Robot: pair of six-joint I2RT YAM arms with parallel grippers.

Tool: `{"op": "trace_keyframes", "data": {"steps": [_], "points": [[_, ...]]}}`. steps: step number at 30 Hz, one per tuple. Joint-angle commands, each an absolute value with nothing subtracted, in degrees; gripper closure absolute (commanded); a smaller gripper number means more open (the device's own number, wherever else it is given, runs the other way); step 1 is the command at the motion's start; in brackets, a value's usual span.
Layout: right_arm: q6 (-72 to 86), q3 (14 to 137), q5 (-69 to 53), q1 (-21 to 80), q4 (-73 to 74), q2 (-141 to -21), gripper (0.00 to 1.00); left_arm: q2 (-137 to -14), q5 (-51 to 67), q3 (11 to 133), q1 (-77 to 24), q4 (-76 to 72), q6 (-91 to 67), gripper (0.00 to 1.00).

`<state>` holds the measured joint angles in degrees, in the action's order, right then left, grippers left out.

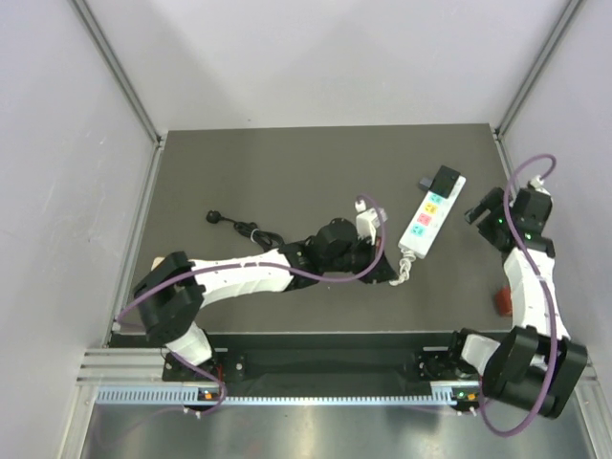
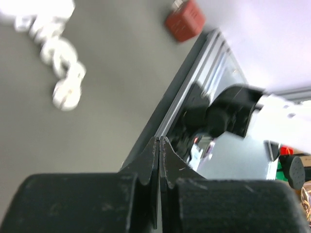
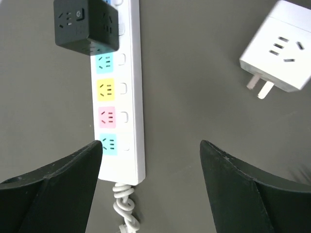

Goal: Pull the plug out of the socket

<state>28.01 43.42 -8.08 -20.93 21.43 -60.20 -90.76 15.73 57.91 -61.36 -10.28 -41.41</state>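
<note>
The long white socket strip (image 1: 426, 220) with pink, cyan and yellow faces lies at the right of the mat. It also shows in the right wrist view (image 3: 131, 97). A black cube plug (image 1: 445, 180) sits in its far end, also seen in the right wrist view (image 3: 85, 26). My right gripper (image 1: 481, 212) is open and empty beside the strip's right side; in its wrist view (image 3: 150, 143) its jaws stand wide apart above the strip's cord end. My left gripper (image 1: 387, 273) is shut and empty (image 2: 159, 140), near the strip's knotted white cord (image 2: 63, 63).
A loose white adapter (image 1: 366, 220) lies right of the strip and shows in the right wrist view (image 3: 282, 48). A black cord with a plug (image 1: 234, 226) lies at mid-left. A small red block (image 1: 500, 300) sits near the mat's right front edge.
</note>
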Motion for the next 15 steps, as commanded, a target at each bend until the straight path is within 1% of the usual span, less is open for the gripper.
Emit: {"op": "trace_keyframes", "data": {"steps": [1, 2, 6, 9, 11, 15], "points": [[25.75, 49.38, -0.37, -16.18, 26.01, -63.97, 0.19, -95.52, 19.15, 64.5, -60.3, -17.83, -40.43, 1.0], [25.84, 50.0, 1.74, -15.39, 26.8, -64.42, 0.19, -96.84, 19.86, 67.38, -60.03, -18.8, -40.78, 1.0], [26.28, 52.29, 2.81, -12.23, 27.33, -66.35, 0.18, -105.79, 22.41, 76.36, -58.1, -21.44, -41.39, 1.0], [26.63, 54.66, 5.96, -9.77, 28.03, -68.37, 0.17, -112.38, 25.13, 83.2, -55.82, -23.54, -42.36, 1.0], [26.72, 56.51, 9.04, -8.53, 28.3, -70.57, 0.17, -115.65, 26.19, 87.86, -54.23, -24.26, -42.36, 1.0], [28.82, 59.5, 11.16, -7.03, 29.18, -75.23, 0.15, -125.65, 28.03, 94.64, -51.34, -26.54, -42.63, 1.0]]}}
